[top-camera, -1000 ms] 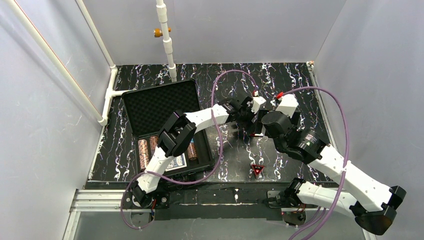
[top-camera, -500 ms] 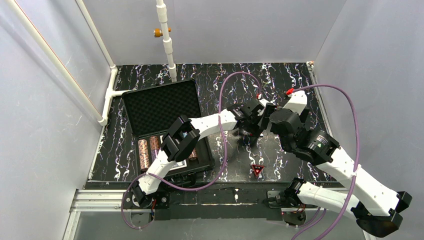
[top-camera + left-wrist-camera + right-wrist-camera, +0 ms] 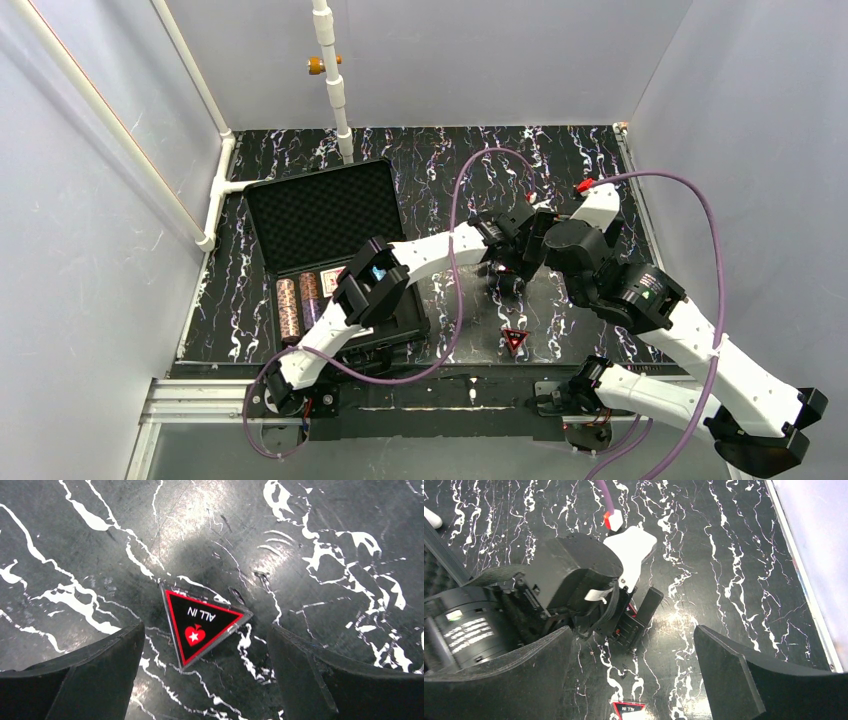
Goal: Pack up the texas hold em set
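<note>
Nearest the arm bases, a red triangle (image 3: 515, 339) lies flat on the black marbled desk (image 3: 600, 160), right of centre and well apart from the case. The left wrist view shows a second triangle's red border, a red spade with a white star and the words ALL IN. In that view the left gripper (image 3: 206, 630) is wide open, a dark finger on either side of the second triangle. Neither finger touches it, and the gripper holds nothing. Just beyond and to the right, the right gripper (image 3: 632, 629) hangs over the desk with its fingers spread wide and nothing between them. Its camera looks down on the left gripper's wrist, with the first triangle at the bottom edge of that view. From above the two wrists overlap, and whether they touch cannot be told. To the left, the black case lies open. The left arm crosses over its slotted tray (image 3: 408, 318), which holds chip stacks (image 3: 289, 308) on its left side; the other slots are mostly hidden by the arm. Behind the tray, the foam-lined lid (image 3: 315, 215) lies back on the desk. At the far edge a white pipe (image 3: 335, 95) rises against the wall.
</note>
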{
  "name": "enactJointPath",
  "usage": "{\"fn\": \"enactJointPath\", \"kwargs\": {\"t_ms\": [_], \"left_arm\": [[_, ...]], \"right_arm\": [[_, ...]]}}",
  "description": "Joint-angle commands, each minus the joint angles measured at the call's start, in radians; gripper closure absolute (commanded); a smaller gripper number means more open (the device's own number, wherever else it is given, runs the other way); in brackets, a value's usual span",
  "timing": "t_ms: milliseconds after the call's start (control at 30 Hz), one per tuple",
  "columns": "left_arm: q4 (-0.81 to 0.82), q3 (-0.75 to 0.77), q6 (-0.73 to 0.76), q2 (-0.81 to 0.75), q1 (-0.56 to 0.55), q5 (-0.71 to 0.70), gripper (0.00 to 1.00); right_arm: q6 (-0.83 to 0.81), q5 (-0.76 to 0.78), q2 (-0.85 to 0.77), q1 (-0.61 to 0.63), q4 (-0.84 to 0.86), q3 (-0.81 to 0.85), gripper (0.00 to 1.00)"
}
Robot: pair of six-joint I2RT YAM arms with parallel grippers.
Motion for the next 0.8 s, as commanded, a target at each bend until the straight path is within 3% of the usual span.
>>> {"fn": "enactJointPath", "kwargs": {"t_ms": [0,333,767], "left_arm": [[-0.072,0.071,-0.009,0.044,-0.014,-0.044,0.09],[-0.093,0.113,-0.021,0.092,-0.025,-0.076,0.13],[-0.099,0.083,-0.043,0.095,-0.045,-0.146,0.28]], "right_arm": [[-0.009,0.008,-0.012,-0.004,-0.002,0.027,0.02],[-0.007,0.000,-0.019,-0.004,-0.003,0.018,0.01],[-0.004,-0.008,-0.017,-0.004,0.005,0.001,0.02]]}}
